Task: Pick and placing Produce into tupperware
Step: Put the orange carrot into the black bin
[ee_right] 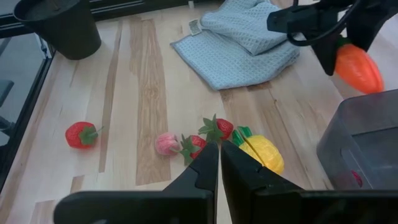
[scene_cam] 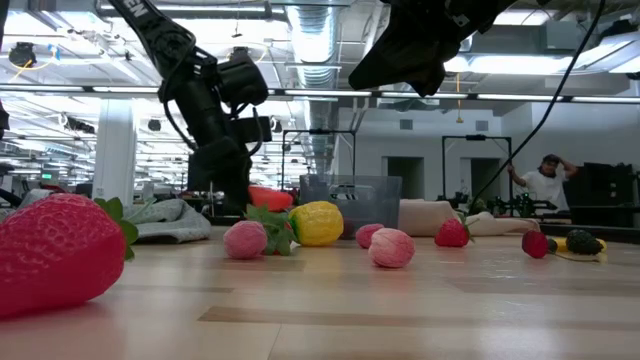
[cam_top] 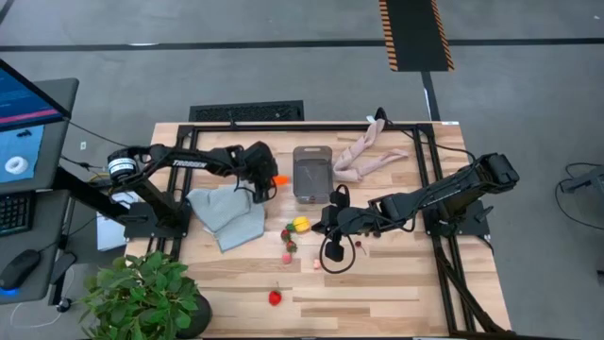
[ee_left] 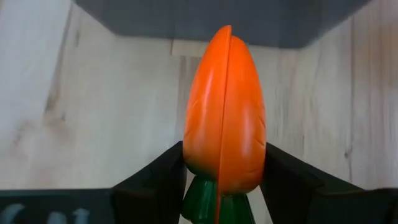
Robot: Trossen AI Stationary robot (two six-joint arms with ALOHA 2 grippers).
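Observation:
My left gripper (cam_top: pixel 272 179) is shut on an orange carrot (ee_left: pixel 224 106) with a green top, just left of the tupperware (cam_top: pixel 312 173), a clear-greyish tub on the table's far middle. Other produce lies nearer: a bumpy yellow toy with a green top, strawberries (cam_top: pixel 288 232), pink berries (cam_top: pixel 287 256) and a lone strawberry (cam_top: pixel 275 297). My right gripper (ee_right: pixel 219 163) is shut with nothing in it and hovers over the yellow toy and strawberries. My left gripper pinches the carrot's thick end (ee_left: pixel 194 160), just above the green top, between its two fingers (ee_left: pixel 155 180). The fingers slant down from the table's left, and the carrot lies along them, tip pointing away. The carrot (ee_right: pixel 357 67) is lifted clear of the table beside the tub.
A folded grey-blue cloth (cam_top: pixel 226 212) lies under and near my left arm. A beige limb-shaped object (cam_top: pixel 363 156) lies right of the tub. A potted plant (cam_top: pixel 142 297) stands at the near left corner. A black cable loop (cam_top: pixel 332 253) hangs below my right arm.

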